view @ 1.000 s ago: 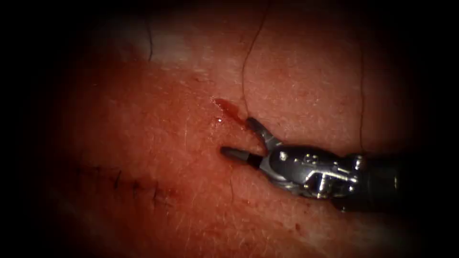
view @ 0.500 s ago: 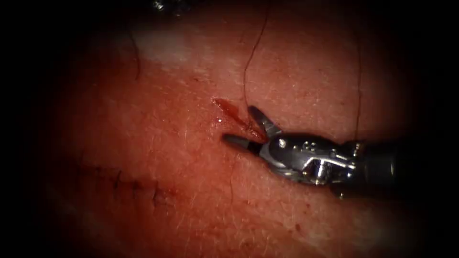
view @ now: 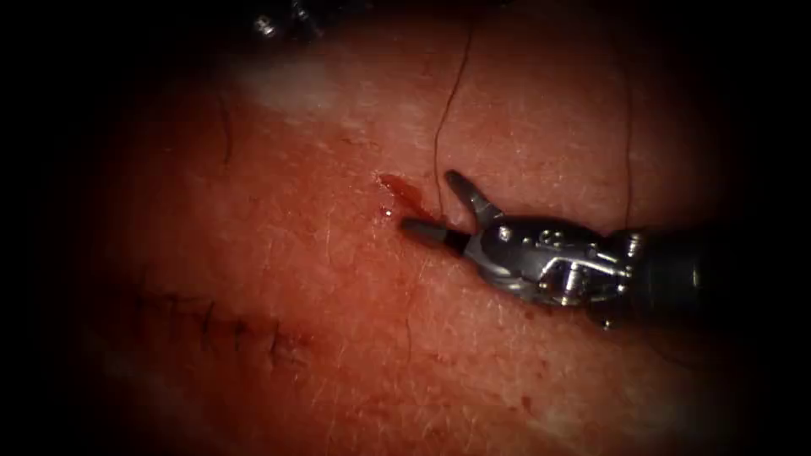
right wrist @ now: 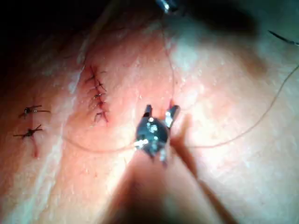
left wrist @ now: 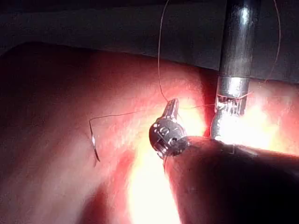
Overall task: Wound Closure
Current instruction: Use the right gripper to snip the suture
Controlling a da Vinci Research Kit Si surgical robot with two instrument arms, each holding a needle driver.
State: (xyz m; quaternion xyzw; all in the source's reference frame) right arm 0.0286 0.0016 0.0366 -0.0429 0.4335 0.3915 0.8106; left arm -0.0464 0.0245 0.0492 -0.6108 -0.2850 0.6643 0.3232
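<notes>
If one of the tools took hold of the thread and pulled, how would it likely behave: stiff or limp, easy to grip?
Probably limp: the thread lies in loose curves over the tissue. It looks very thin, so likely light and apt to slip between jaws. The right tool stands open astride it near the cut, holding nothing; the left tool seems to hold thread.

The right arm's tool (view: 435,205) reaches in along the tissue (view: 279,253) with its wrist bent, its two jaws spread apart and empty just right of the cut (view: 404,192), while the left arm's tool (left wrist: 172,108) hangs above the tissue, clamped onto the thread (left wrist: 160,60).
</notes>
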